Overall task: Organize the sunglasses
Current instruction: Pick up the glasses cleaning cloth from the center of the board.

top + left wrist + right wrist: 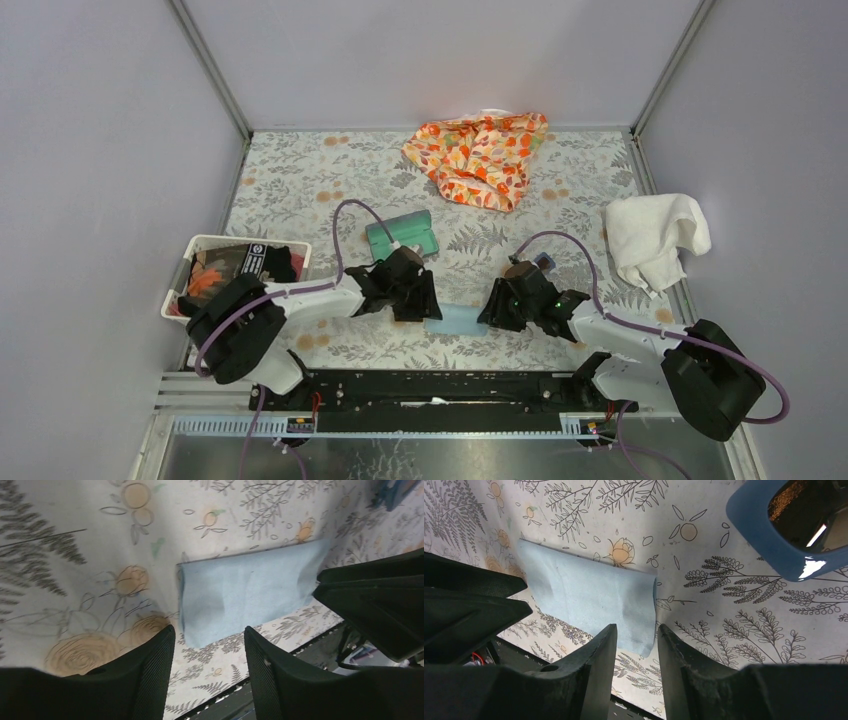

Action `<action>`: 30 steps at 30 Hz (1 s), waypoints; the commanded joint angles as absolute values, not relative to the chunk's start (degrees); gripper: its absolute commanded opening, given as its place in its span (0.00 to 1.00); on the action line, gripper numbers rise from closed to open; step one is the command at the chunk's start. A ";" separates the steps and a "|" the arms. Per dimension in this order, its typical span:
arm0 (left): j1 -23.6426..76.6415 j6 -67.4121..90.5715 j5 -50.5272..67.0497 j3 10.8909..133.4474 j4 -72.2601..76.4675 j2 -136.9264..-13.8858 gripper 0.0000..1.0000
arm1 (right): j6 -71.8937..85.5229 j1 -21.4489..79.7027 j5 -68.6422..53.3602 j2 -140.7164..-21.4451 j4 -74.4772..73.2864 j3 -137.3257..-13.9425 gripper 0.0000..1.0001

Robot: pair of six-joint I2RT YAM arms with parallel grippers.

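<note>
The sunglasses (776, 527) have a blue frame and dark brownish lenses and lie on the floral table at the top right of the right wrist view. In the top view they show just behind my right gripper (543, 261). A folded light blue cloth (455, 321) lies flat between my two grippers, seen in both wrist views (250, 595) (589, 597). My left gripper (210, 635) is open and empty at the cloth's left end (420, 305). My right gripper (636, 630) is open and empty at its right end (495, 310). The dark case with teal inside (402, 236) lies open behind the left gripper.
An orange floral fabric (480, 155) lies at the back middle. A white towel (655, 235) is at the right edge. A white basket (200, 245) with dark items stands at the left. The black mounting rail (440, 390) runs along the near edge.
</note>
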State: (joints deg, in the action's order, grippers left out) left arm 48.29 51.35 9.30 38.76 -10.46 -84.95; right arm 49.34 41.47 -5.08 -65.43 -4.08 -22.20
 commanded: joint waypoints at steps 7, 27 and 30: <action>48.69 51.49 10.61 37.72 -5.72 -89.50 0.48 | 50.25 42.01 -2.41 -66.11 -4.39 -22.24 0.43; 48.69 51.00 9.98 40.01 -7.22 -89.76 0.00 | 50.65 42.04 -4.55 -70.38 1.68 -22.13 0.10; 48.69 50.74 9.54 40.69 -8.05 -88.46 0.00 | 50.01 42.02 -4.55 -70.18 1.00 -23.39 0.00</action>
